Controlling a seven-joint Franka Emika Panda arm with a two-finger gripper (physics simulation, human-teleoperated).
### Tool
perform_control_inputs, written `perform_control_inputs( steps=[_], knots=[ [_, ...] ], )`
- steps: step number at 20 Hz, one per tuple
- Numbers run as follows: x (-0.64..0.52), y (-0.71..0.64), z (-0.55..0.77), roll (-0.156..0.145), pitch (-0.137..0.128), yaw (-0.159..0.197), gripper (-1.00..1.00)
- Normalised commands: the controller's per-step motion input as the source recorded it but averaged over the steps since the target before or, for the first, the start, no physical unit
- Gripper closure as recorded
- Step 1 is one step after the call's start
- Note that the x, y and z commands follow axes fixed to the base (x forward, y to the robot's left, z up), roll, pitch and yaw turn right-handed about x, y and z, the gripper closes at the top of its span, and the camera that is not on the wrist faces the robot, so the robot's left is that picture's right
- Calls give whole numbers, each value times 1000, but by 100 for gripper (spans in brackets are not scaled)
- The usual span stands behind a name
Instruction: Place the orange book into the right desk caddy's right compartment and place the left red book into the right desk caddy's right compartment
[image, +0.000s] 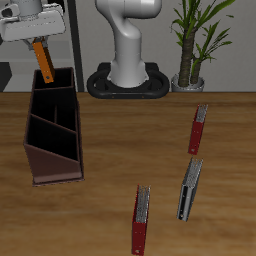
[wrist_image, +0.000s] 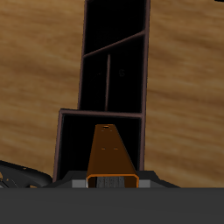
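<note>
Nearest the table's front edge stands a thin red hardcover book with a pale grey page block (image: 141, 220), upright on the brown wood-grain table (image: 120, 130), and just beside it, a little farther back, a dark grey-black book (image: 189, 189) of similar shape. Farther back again stands the second thin red hardcover, the left red book (image: 198, 128), well apart from the caddy. None of these three shows in the wrist view. Across the table lies the right desk caddy (image: 53, 128), a long, dark maroon-brown wooden box with inner dividers and sloping sides; the wrist view looks straight down into its dark compartments (wrist_image: 112, 87). Above the caddy's far end hangs the white two-finger gripper (image: 38, 42), closed on the thin orange book (image: 42, 62), which points down at a slight tilt with its lower end at the caddy's rim. From the wrist, the orange cover (wrist_image: 112, 156) runs smooth and flat away from the jaws toward the nearest compartment. Behind stand the robot's white base (image: 130, 55) and a potted green plant (image: 195, 40).
</note>
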Motion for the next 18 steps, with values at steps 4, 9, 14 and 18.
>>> perform_control_inputs(
  steps=[4, 9, 14, 18],
  knots=[
    [24, -87, -69, -26, 8, -5, 100],
    [64, -10, -92, -4, 15, -16, 100],
    [135, 8, -192, 10, 31, -27, 100],
    [55, 110, -180, 13, 27, -11, 100]
  ],
)
